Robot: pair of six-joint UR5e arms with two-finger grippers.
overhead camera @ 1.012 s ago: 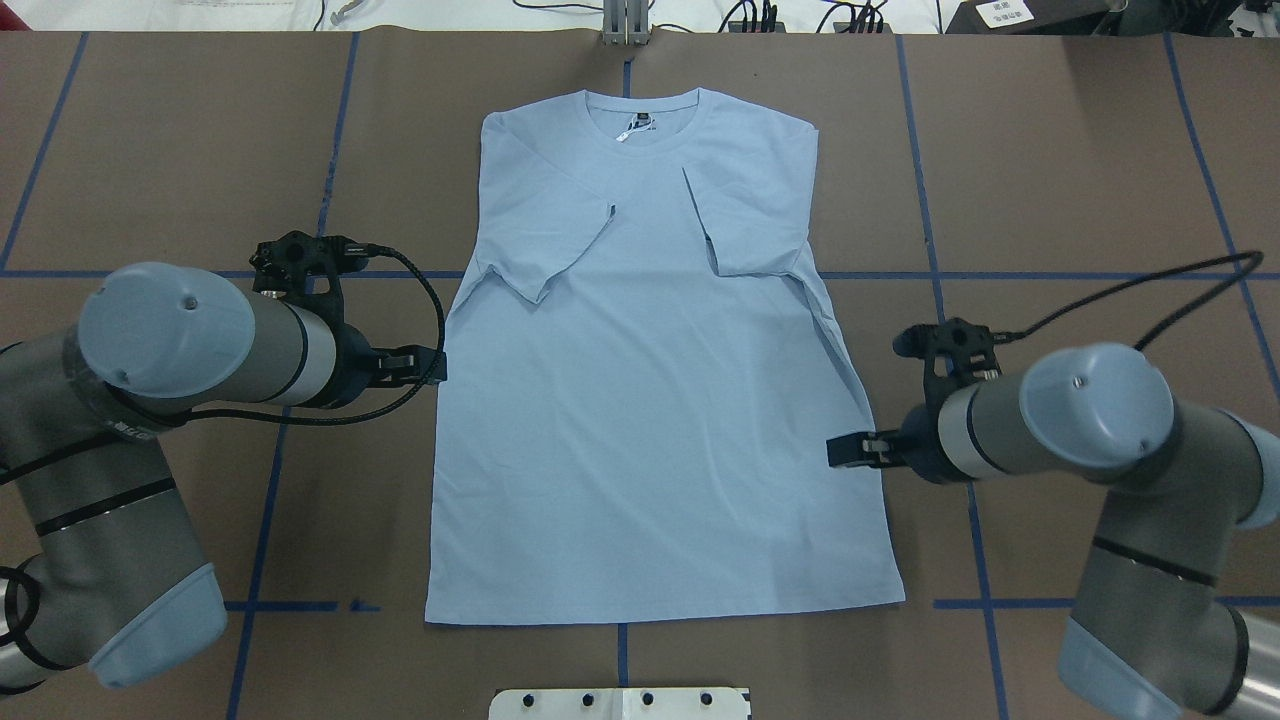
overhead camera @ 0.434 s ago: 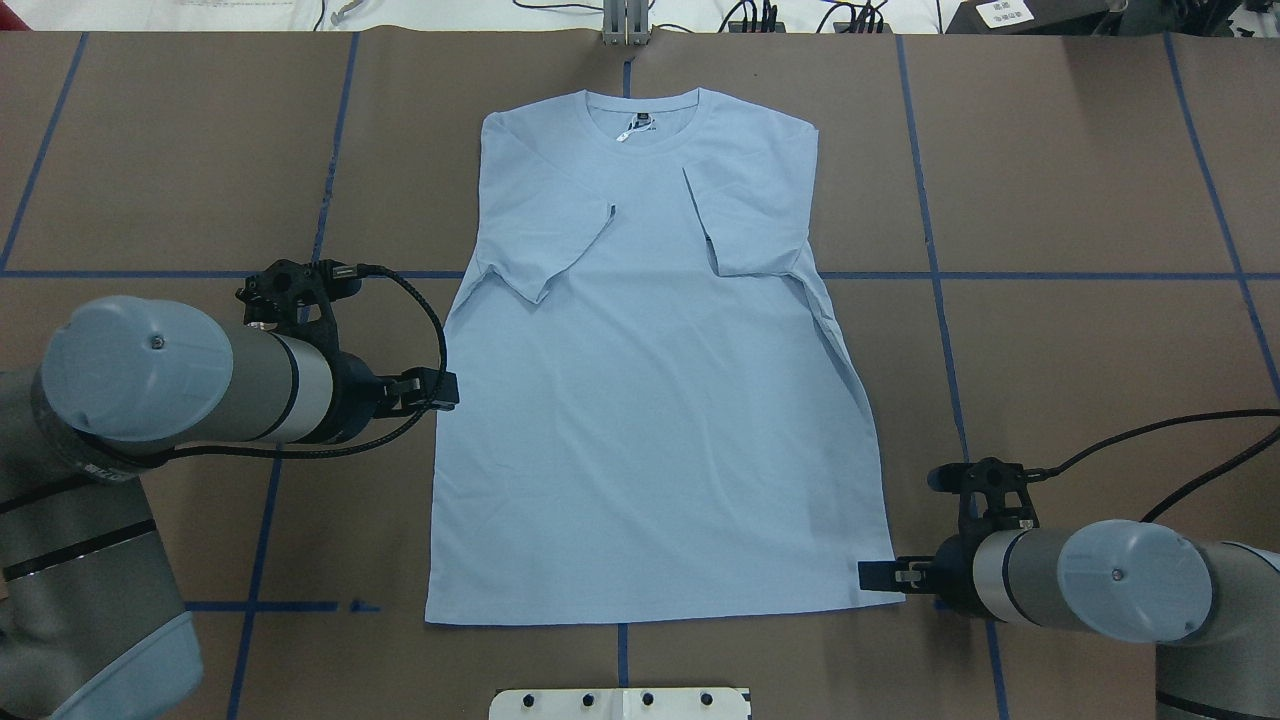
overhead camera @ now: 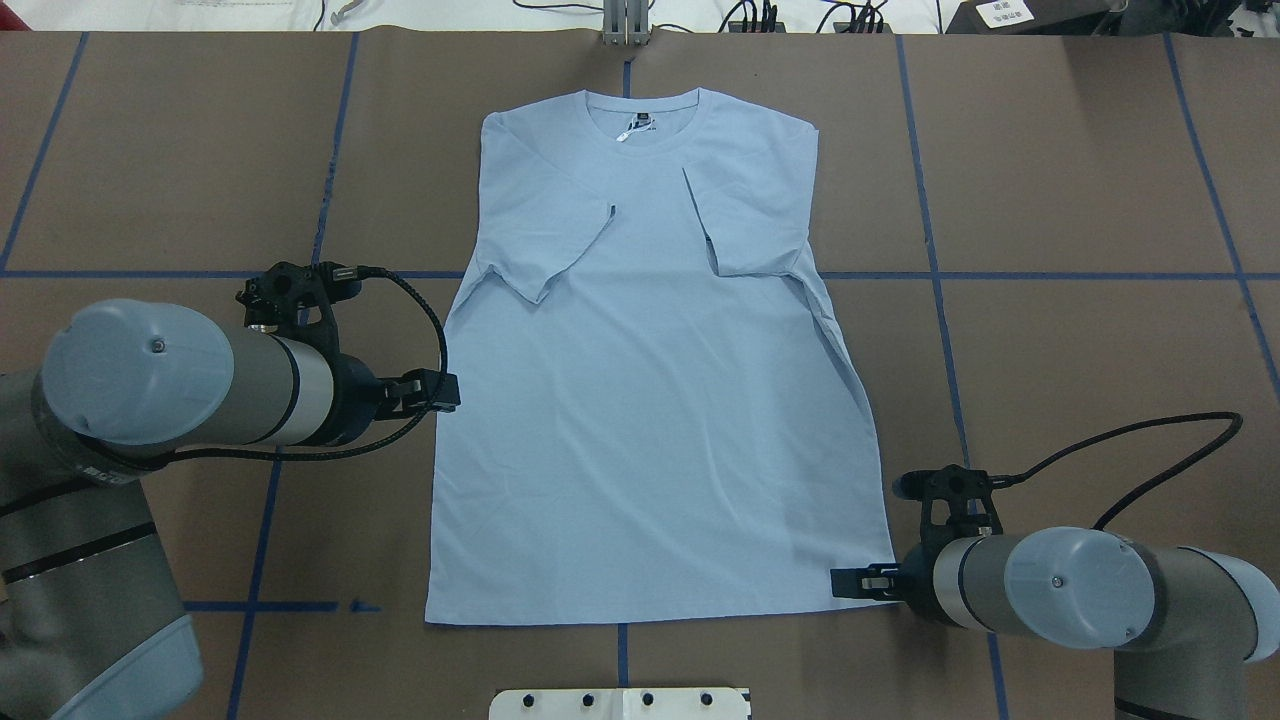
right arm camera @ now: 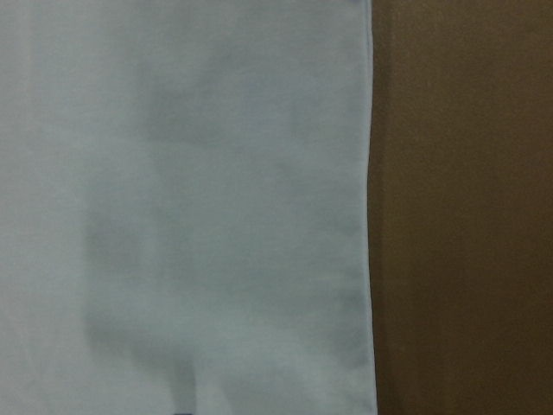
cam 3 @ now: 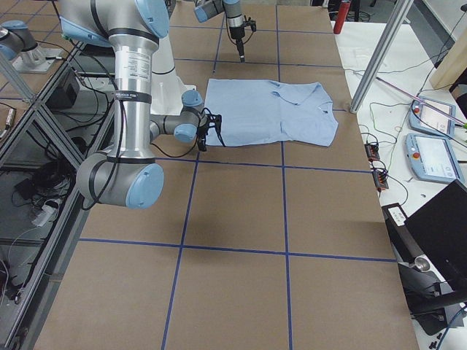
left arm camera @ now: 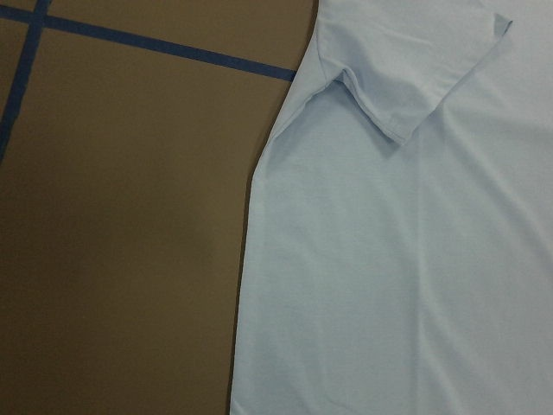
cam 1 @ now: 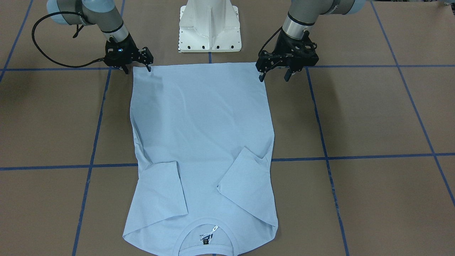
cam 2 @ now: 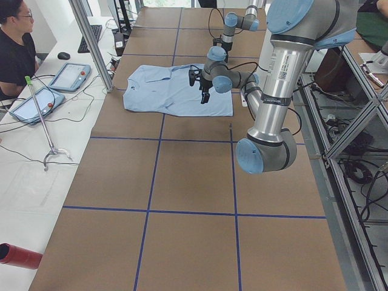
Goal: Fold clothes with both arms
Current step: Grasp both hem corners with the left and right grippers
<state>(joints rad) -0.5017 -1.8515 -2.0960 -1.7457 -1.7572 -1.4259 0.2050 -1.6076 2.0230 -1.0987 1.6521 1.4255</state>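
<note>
Your right claw (cam 1: 138, 70) sits low at the shirt's (overhead camera: 640, 420) near right hem corner, jaws wide. Farther up, your left claw (cam 1: 273, 79) hovers over the shirt's left edge, jaws wide too. The shirt lies flat on the tabletop (overhead camera: 1050, 180), sleeves (overhead camera: 545, 240) folded in, collar (overhead camera: 645, 105) farthest.

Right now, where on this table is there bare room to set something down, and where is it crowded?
Bare table lies on both sides of the T-shirt, widest toward the far corners. Crowded: the shirt's left edge, under the open left gripper, and the near hem, where the right gripper, also open, is at the right corner beside the white pedestal.
</note>
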